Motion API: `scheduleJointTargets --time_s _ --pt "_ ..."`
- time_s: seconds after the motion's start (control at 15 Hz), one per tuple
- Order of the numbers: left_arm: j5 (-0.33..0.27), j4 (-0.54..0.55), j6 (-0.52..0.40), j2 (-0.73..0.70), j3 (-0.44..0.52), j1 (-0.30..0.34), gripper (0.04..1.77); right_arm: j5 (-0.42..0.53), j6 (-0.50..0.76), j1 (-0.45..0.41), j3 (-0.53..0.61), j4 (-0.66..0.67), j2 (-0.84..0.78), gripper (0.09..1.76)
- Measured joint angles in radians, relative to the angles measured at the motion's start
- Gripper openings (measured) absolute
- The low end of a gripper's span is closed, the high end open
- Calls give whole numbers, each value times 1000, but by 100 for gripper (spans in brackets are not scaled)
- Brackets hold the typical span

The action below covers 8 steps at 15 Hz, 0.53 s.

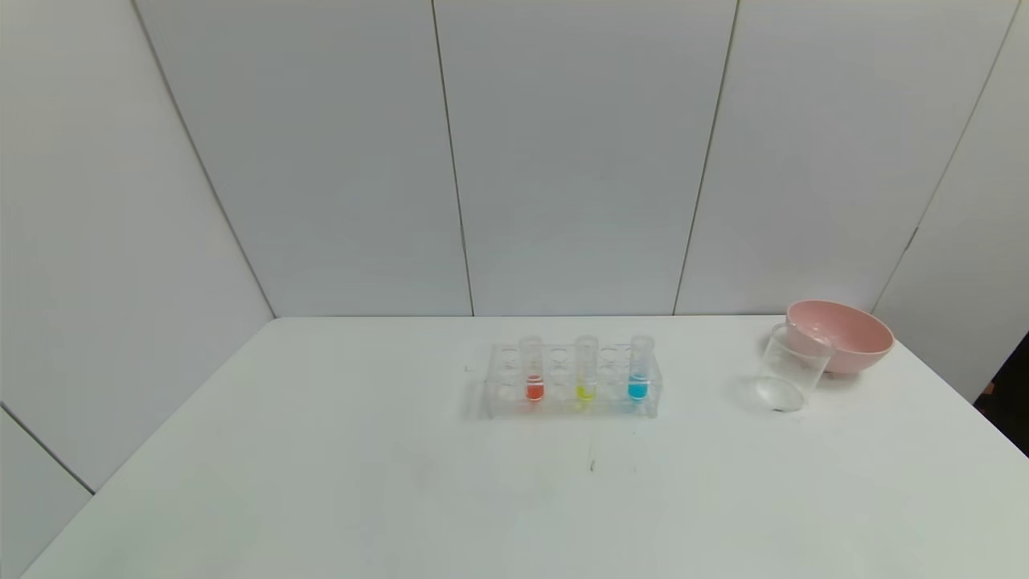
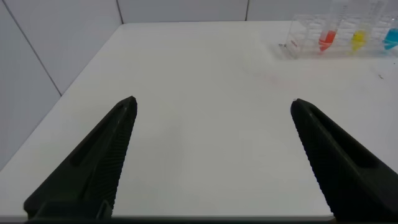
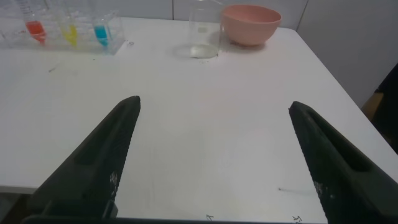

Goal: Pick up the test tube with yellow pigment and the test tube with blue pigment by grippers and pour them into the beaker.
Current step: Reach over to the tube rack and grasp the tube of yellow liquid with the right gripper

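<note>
The test tube with yellow pigment (image 1: 585, 371) stands upright in the middle of a clear rack (image 1: 571, 384), and the test tube with blue pigment (image 1: 639, 368) stands to its right. The clear beaker (image 1: 792, 368) sits at the right, in front of a pink bowl. Neither arm shows in the head view. My left gripper (image 2: 212, 102) is open over bare table, with the rack (image 2: 339, 37) far ahead. My right gripper (image 3: 214, 102) is open too, with nothing between its jaws; the beaker (image 3: 204, 34) and the tubes (image 3: 68, 31) lie far beyond it.
A red-tinted tube (image 1: 532, 370) stands at the rack's left. The pink bowl (image 1: 841, 335) sits at the far right near the table's (image 1: 321, 482) edge. White wall panels close off the back and left.
</note>
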Motion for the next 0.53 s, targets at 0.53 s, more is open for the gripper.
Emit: scheduleJointTargets --time_s 0.53 --pt "0 0 0 0 0 0 176 -4 54 1 -116 -22 113 171"
